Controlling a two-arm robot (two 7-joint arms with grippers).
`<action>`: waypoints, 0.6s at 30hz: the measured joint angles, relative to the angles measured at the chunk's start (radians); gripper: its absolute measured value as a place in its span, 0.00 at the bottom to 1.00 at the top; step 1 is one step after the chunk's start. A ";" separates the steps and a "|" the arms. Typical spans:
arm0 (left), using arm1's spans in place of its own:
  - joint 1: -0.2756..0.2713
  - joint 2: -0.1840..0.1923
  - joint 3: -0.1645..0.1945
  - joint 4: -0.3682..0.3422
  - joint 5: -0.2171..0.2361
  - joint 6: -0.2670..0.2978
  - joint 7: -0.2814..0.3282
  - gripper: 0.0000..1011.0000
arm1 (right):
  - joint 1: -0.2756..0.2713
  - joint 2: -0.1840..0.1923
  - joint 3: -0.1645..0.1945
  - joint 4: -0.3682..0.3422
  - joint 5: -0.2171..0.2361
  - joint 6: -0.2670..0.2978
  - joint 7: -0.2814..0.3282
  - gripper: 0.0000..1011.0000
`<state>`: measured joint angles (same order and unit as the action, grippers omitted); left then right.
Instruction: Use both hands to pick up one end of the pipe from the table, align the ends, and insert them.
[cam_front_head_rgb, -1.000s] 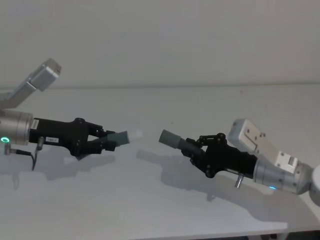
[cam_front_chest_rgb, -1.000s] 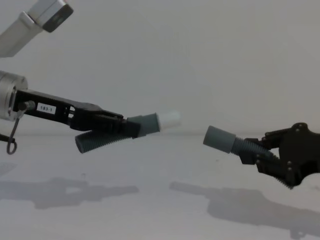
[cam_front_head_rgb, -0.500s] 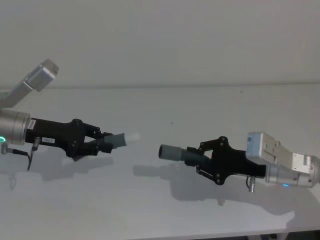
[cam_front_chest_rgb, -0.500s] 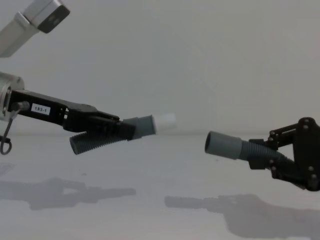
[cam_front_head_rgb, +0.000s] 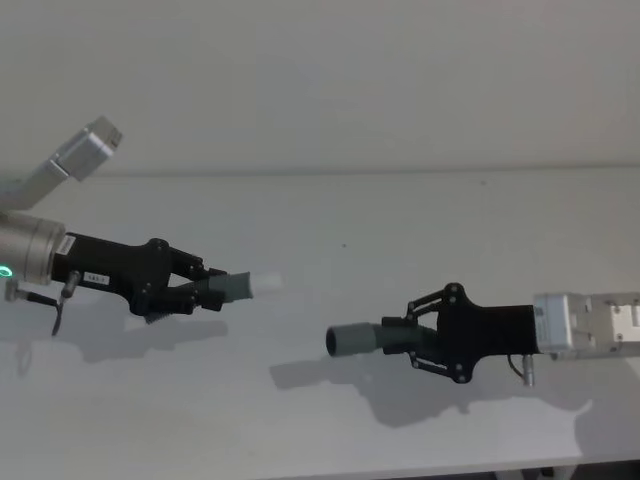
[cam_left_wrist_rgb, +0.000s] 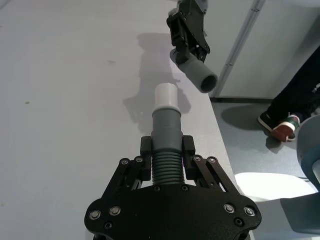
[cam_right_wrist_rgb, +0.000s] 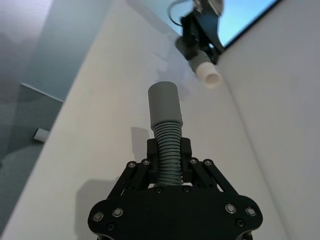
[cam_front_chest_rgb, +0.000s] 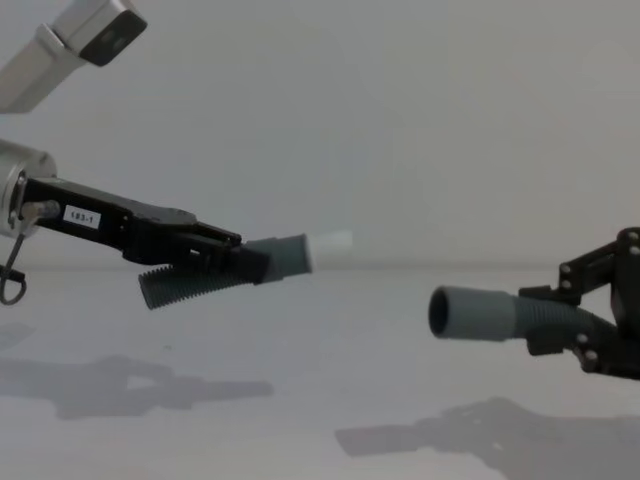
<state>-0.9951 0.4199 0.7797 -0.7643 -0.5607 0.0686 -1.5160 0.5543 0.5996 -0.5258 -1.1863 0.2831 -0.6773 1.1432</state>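
Left tool (cam_front_head_rgb: 208, 290): fingers pressed in on the ribbed part of the tipped pipe piece (cam_front_head_rgb: 232, 287), pinching it. The smooth cuff and white tip (cam_front_chest_rgb: 331, 241) stick out past the fingertips, pointing toward the robot's right. The ribbed tail (cam_front_chest_rgb: 168, 286) angles down and back under the tool. The piece is held clear of the worktop (cam_front_head_rgb: 400, 225), with its shadow beneath. The tool sits on a silver arm with a green ring light (cam_front_head_rgb: 8, 272), coming in from the left edge.

Right tool (cam_front_head_rgb: 398, 338): fingers drawn in on the ribbed part of the socket pipe piece (cam_front_head_rgb: 365, 338), pinching it. The open socket (cam_front_chest_rgb: 468, 313) leads, mouth facing the robot's left. It is also off the worktop, shadow below.

Ends: apart, a clear gap between them. In the chest view the white tip sits higher than the socket. In the left wrist view the socket lies off the tip's axis, so the ends are not lined up.
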 joint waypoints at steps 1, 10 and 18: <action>-0.003 -0.002 0.003 0.006 0.000 -0.002 -0.004 0.32 | 0.014 0.000 -0.007 0.016 0.014 -0.030 0.029 0.22; -0.027 -0.015 0.020 0.043 0.001 -0.015 -0.041 0.32 | 0.086 -0.011 -0.046 0.098 0.096 -0.176 0.175 0.22; -0.031 -0.015 0.025 0.047 -0.004 -0.017 -0.046 0.32 | 0.119 -0.021 -0.059 0.138 0.117 -0.253 0.226 0.22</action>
<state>-1.0263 0.4051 0.8047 -0.7174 -0.5652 0.0514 -1.5619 0.6735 0.5787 -0.5848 -1.0485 0.4004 -0.9300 1.3688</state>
